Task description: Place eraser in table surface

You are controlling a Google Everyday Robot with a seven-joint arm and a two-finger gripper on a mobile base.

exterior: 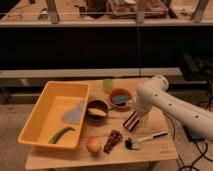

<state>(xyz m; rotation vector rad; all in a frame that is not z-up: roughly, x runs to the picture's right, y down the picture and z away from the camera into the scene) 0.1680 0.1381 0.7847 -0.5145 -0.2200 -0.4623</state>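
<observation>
Well, the gripper (138, 114) hangs at the end of the white arm, low over the right middle of the table and right over the eraser (131, 122). Whether it is clamped on the block or open I cannot tell, since the wrist hides the fingers. The eraser is tilted, its stripes running slantwise, at or just above the table surface (159, 131). It is just right of the dark bowl (97, 110) and nearer than the orange bowl (120, 97).

The step in hand is at the eraser, though whether it is the approach, the grasp or the release I cannot tell. If the block is still to be grasped, the gripper should go down around it open, and close only then, so that it neither tips nor skids. There is little bare wood to spare here: the brush (145, 139) lies just on the near side, and the brown bumpy wedge (113, 141) is at the near left. The retreat is best made upward rather than sideways, as the dark bowl is close on the left. The apple (93, 144) and the yellow tray (36, 116), farther left, are well apart.
</observation>
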